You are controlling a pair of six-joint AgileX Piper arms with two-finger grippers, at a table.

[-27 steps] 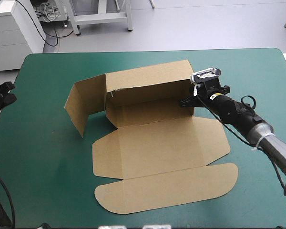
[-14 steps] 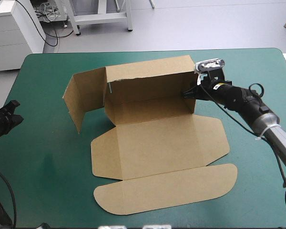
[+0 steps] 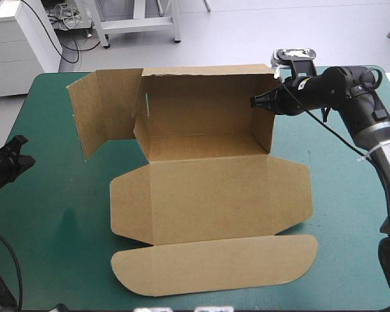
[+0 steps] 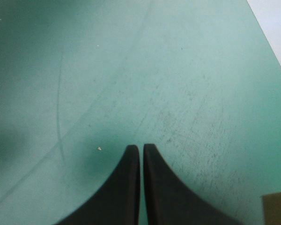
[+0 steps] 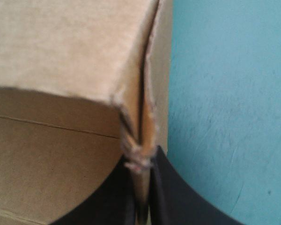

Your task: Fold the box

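You are standing up the walls of the flat-cut brown cardboard box (image 3: pixel 208 198), which sits in the middle of the teal-green table cover (image 3: pixel 45 227). Its tall back wall (image 3: pixel 201 104) and right side wall (image 3: pixel 263 127) are up, and the two near panels lie flat. The left side flap (image 3: pixel 104 110) stands up too, but it swings out to the far left, away from the box. To do this step well, I think you should hold the far right corner firm and move slowly, so the board bends along its crease and does not tear; the edge there looks a bit frayed. The left flap will likely need to come in next, and your other arm is free for that. Your right gripper (image 5: pixel 141 161) has its black fingers pressed almost together, pinching the top edge of the box at that far right corner, with the board between them. Your left gripper (image 4: pixel 141 147) is at the left edge of the table, fingers pressed together, holding nothing and well apart from the box.
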